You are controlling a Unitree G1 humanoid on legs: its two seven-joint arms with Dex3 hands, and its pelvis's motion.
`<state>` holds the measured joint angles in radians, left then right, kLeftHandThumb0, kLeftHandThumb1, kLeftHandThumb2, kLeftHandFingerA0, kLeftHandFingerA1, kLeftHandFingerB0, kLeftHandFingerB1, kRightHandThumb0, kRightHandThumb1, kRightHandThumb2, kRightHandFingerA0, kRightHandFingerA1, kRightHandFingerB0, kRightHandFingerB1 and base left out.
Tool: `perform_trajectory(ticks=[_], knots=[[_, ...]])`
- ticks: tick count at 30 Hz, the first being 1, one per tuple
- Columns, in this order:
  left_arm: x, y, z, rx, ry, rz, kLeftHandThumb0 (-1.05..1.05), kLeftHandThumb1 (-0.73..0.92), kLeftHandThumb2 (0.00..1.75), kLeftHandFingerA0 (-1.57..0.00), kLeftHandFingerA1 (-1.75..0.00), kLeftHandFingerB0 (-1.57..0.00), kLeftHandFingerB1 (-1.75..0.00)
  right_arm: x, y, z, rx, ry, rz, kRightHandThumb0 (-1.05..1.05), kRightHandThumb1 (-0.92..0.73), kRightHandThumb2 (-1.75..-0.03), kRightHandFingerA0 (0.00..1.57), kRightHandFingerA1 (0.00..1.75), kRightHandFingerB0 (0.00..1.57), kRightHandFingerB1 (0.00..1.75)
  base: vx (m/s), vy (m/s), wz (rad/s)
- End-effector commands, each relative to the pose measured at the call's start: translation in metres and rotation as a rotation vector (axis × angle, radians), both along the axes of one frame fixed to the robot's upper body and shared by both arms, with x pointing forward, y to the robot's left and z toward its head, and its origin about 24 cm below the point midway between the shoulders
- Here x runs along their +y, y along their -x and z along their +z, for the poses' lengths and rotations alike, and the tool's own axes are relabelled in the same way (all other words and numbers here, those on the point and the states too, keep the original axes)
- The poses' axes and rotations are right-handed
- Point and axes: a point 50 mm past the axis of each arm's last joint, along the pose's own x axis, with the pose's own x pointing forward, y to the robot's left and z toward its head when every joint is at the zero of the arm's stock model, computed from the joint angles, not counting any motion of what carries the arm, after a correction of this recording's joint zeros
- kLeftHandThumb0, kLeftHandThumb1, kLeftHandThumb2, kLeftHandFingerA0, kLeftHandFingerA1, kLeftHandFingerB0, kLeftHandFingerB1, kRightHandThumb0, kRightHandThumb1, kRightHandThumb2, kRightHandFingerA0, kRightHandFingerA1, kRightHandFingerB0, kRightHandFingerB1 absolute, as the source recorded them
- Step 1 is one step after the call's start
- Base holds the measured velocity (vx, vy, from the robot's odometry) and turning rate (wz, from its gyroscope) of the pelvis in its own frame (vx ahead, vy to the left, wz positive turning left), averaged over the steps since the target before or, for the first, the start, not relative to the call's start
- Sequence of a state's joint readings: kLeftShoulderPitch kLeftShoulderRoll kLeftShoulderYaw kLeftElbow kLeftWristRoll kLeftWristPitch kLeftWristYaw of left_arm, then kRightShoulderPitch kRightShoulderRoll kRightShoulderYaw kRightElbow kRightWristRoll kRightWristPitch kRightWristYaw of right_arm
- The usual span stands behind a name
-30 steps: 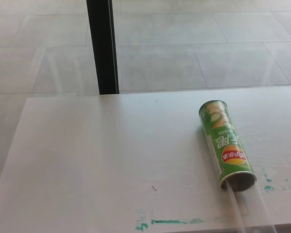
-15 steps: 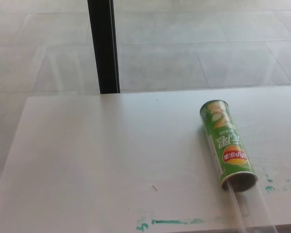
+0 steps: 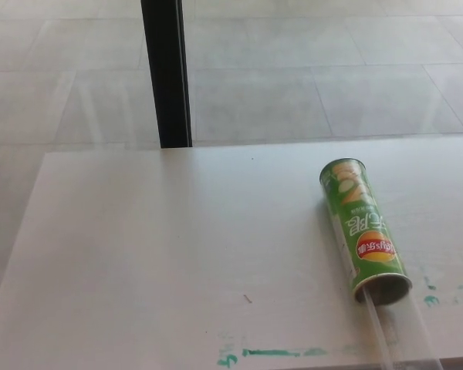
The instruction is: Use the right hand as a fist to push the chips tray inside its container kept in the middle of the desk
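A green chips container (image 3: 363,231) lay on its side on the white desk (image 3: 177,254), right of the desk's middle and toward 4 o'clock in the head view. Its closed end pointed toward 12 o'clock, slightly left, and its open mouth faced 5 o'clock, near the front edge of the desk. A red and yellow logo sat on the green wall close to the mouth, with white lettering just above it and pale chip pictures near the far end. A clear plastic chips tray (image 3: 397,335) stuck out of the mouth and ran down toward 5 o'clock, past the bottom edge of the picture; how far it reached inside the can could not be told, and whether any chips lay in it could not be told either, since it was see-through and faint.

Neither the left nor the right hand of the robot showed anywhere, so nothing could be said of fingers being apart or together.

The desk top was pale and mostly bare, with green paint smears (image 3: 270,353) along the front edge at 6 o'clock and a few more green specks at 4 o'clock beside the can's mouth. Beyond the desk, at 12 o'clock, lay a floor of large grey tiles (image 3: 332,77), and a black upright post (image 3: 167,73) stood at 11 o'clock, just behind the desk's back edge
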<state>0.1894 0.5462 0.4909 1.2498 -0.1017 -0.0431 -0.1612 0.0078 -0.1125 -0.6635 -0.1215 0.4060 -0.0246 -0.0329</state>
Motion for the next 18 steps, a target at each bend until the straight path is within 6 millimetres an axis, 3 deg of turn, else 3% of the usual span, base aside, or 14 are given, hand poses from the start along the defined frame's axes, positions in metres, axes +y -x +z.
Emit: perform_trajectory(ticks=[1, 2, 3, 4, 5, 6, 7, 8, 11, 12, 13, 14, 15, 18], knots=[[0.017, 0.0, 0.017, -0.064, -0.033, 0.06, -0.84, 0.65, 1.43, -0.88, -1.28, 0.0, -0.75, 0.097, 0.027, 0.023, 0.082, 0.396, 0.7, -0.67, -0.86, -0.66, 0.79, 1.12, 0.54, 0.47, 0.0, 0.0, 0.0], [0.017, 0.001, 0.018, -0.062, -0.033, 0.05, -0.8, 0.62, 1.41, -0.83, -1.23, 0.0, -0.74, 0.1, 0.03, 0.021, 0.115, 0.409, 0.722, -0.7, -0.86, -0.66, 0.79, 1.13, 0.55, 0.48, 0.0, 0.0, 0.0], [0.017, 0.001, 0.018, -0.064, -0.03, 0.043, -1.05, 0.91, 0.97, -0.57, -1.36, -0.29, -1.05, 0.102, 0.033, 0.02, 0.127, 0.433, 0.752, -0.69, -0.87, -0.66, 0.78, 1.15, 0.54, 0.5, 0.0, 0.0, 0.0], [0.017, 0.001, 0.018, -0.072, -0.025, 0.045, -1.05, 0.9, 0.98, -0.57, -1.37, -0.28, -1.05, 0.104, 0.035, 0.019, 0.141, 0.455, 0.773, -0.69, -0.88, -0.67, 0.78, 1.17, 0.54, 0.51, 0.0, 0.0, 0.0], [0.017, 0.001, 0.018, -0.059, -0.033, 0.023, -0.83, 0.63, 1.43, -0.84, -1.26, 0.0, -0.74, 0.104, 0.037, 0.017, 0.16, 0.477, 0.796, -0.67, -0.88, -0.67, 0.78, 1.16, 0.55, 0.5, 0.0, 0.0, 0.0], [0.017, 0.001, 0.018, -0.052, -0.037, 0.018, -0.83, 0.6, 1.41, -0.85, -1.26, 0.0, -0.74, 0.104, 0.04, 0.015, 0.186, 0.475, 0.811, -0.68, -0.86, -0.66, 0.81, 1.11, 0.57, 0.5, 0.0, 0.0, 0.0], [0.017, 0.002, 0.017, -0.062, -0.04, 0.054, -0.87, 0.7, 1.47, -0.95, -1.33, 0.0, -0.76, 0.105, 0.04, 0.012, 0.201, 0.486, 0.824, -0.68, -0.86, -0.66, 0.83, 1.11, 0.58, 0.5, 0.0, 0.0, 0.0], [0.017, 0.003, 0.017, -0.063, -0.04, 0.059, -0.8, 0.65, 1.43, -0.84, -1.25, 0.0, -0.74, 0.106, 0.041, 0.011, 0.212, 0.5, 0.834, -0.68, -0.85, -0.66, 0.84, 1.1, 0.59, 0.5, 0.0, 0.0, 0.0], [0.017, 0.003, 0.017, -0.046, -0.037, 0.029, -0.81, 0.69, 1.46, -0.85, -1.26, 0.0, -0.75, 0.108, 0.047, 0.007, 0.247, 0.556, 0.885, -0.66, -0.86, -0.66, 0.84, 1.13, 0.56, 0.51, 0.0, 0.0, 0.0], [0.017, 0.004, 0.018, -0.052, -0.033, 0.025, -1.05, 0.92, 0.97, -0.6, -1.36, -0.3, -1.06, 0.11, 0.052, 0.004, 0.296, 0.598, 0.934, -0.67, -0.87, -0.66, 0.85, 1.11, 0.54, 0.52, 0.0, 0.0, 0.0], [0.017, 0.004, 0.018, -0.054, -0.033, 0.026, -1.05, 0.92, 0.97, -0.6, -1.36, -0.3, -1.06, 0.111, 0.052, 0.004, 0.301, 0.603, 0.942, -0.67, -0.87, -0.66, 0.85, 1.11, 0.54, 0.52, 0.0, 0.0, 0.0], [0.018, 0.003, 0.019, -0.05, -0.041, 0.031, -0.87, 0.69, 1.48, -0.97, -1.34, 0.0, -0.76, 0.112, 0.055, 0.003, 0.308, 0.645, 0.971, -0.64, -0.87, -0.66, 0.88, 1.07, 0.53, 0.53, 0.0, 0.0, 0.0], [0.018, 0.003, 0.019, -0.05, -0.044, 0.033, -0.85, 0.71, 1.48, -0.89, -1.29, 0.0, -0.75, 0.113, 0.057, 0.002, 0.314, 0.666, 0.991, -0.62, -0.86, -0.65, 0.88, 1.05, 0.53, 0.53, 0.0, 0.0, 0.0], [0.018, 0.003, 0.018, -0.05, -0.04, 0.031, -0.87, 0.7, 1.48, -0.9, -1.3, 0.0, -0.76, 0.115, 0.063, -0.002, 0.348, 0.702, 1.056, -0.64, -0.86, -0.66, 0.85, 1.06, 0.51, 0.51, 0.0, 0.0, 0.0]])
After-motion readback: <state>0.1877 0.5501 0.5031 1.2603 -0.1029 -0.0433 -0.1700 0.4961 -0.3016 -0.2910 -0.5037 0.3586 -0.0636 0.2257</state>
